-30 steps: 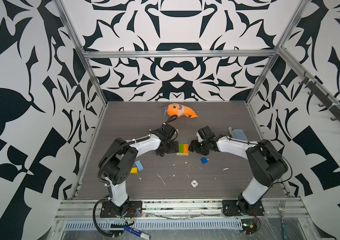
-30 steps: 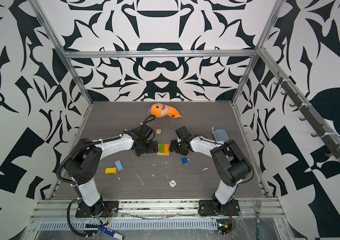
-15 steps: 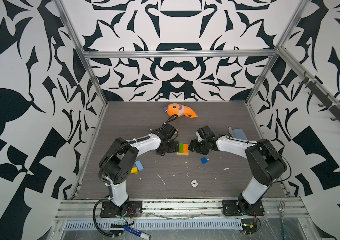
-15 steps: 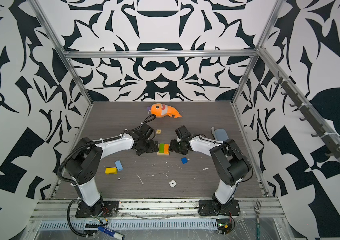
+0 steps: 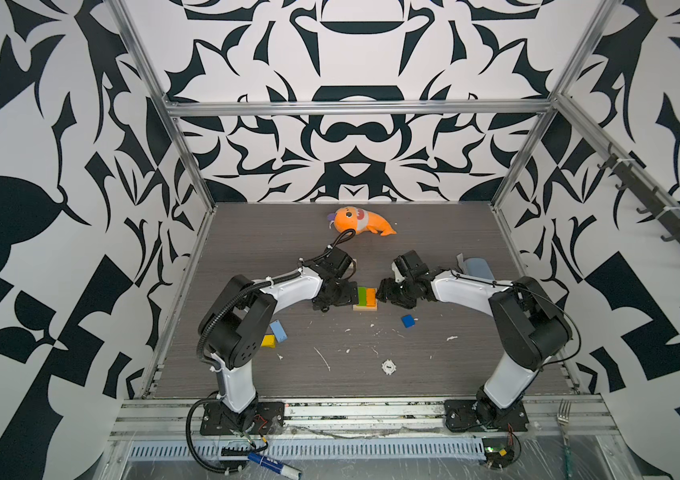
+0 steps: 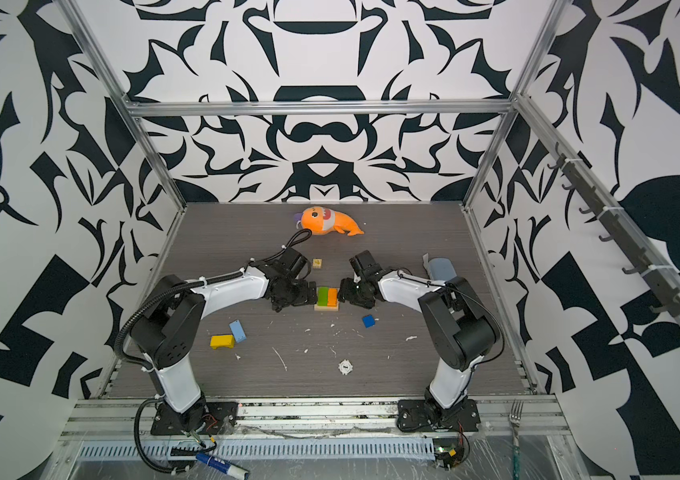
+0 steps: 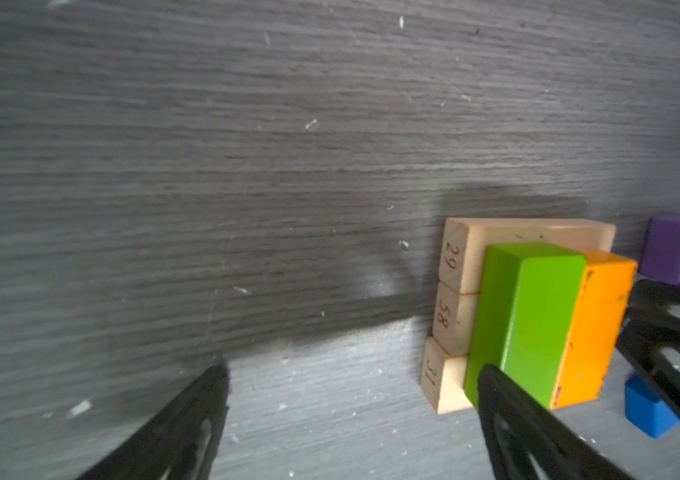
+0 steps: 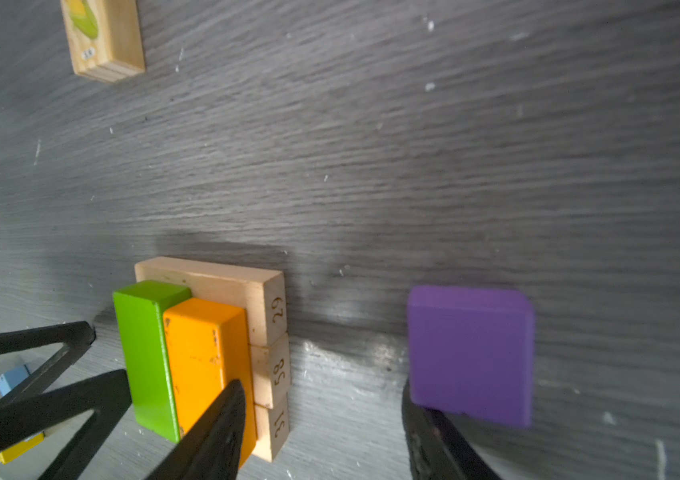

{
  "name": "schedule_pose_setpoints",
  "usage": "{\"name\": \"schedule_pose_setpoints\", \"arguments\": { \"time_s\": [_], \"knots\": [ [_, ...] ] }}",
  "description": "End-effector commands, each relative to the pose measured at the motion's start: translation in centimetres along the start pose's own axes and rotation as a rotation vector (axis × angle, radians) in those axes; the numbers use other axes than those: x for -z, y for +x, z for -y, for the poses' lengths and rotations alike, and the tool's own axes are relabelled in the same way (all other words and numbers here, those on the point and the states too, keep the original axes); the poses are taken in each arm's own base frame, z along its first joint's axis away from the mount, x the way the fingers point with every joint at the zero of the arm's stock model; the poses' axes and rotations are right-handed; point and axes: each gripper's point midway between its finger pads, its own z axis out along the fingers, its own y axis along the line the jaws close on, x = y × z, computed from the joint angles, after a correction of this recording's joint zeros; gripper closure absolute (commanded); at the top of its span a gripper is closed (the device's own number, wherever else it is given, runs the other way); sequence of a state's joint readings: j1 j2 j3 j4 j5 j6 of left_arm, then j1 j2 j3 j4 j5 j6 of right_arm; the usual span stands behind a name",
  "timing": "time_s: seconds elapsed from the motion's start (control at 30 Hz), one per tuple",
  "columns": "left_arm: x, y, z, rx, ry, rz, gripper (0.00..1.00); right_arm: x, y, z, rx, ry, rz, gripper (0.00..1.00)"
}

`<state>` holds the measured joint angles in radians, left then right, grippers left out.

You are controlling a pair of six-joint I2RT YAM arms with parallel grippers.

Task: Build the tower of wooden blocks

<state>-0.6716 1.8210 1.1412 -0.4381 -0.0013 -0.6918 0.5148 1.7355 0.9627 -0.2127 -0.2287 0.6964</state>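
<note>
The wood block tower stands mid-table: three tan bars [image 7: 454, 266] side by side, with a green brick [image 5: 362, 295] and an orange brick [image 5: 371, 296] lying on them. My left gripper [image 5: 346, 293] is open at the stack's left, and one of its fingers [image 7: 508, 399] sits against the green brick [image 7: 533, 316]. On the stack's right, my right gripper [image 8: 323, 386] is open over bare table. One right finger [image 8: 222, 415] is beside the orange brick [image 8: 201, 353], and the other is by a purple cube [image 8: 471, 353] on the table.
A blue cube [image 5: 408, 321] lies front right of the stack. A light-blue brick [image 6: 238, 331] and a yellow brick [image 6: 222, 341] lie near the left arm's base. A small tan picture block [image 6: 317, 263] and an orange plush fish [image 5: 361, 221] lie further back, a grey-blue object [image 5: 477, 268] at right.
</note>
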Motion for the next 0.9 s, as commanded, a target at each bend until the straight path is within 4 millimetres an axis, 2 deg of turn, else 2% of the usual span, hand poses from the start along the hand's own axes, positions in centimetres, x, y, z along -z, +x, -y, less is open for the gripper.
{"name": "schedule_pose_setpoints", "arguments": {
  "time_s": [0.0,0.27,0.57,0.87],
  "knots": [
    [-0.2,0.0,-0.4,0.024,-0.018,-0.013,0.03,0.8,-0.5,-0.1,0.010,0.020,0.031,0.35],
    [1.1,-0.7,-0.6,0.037,-0.024,0.026,0.01,3.0,-1.6,-1.4,0.043,-0.031,0.110,0.33],
    [3.0,-1.3,-1.1,0.032,-0.053,0.056,0.00,5.3,-2.4,-1.9,0.064,-0.038,0.179,0.32],
    [7.0,-1.3,-2.3,0.012,-0.105,0.112,0.01,7.4,-2.3,-2.5,0.104,-0.062,0.215,0.24]
  ]
}}
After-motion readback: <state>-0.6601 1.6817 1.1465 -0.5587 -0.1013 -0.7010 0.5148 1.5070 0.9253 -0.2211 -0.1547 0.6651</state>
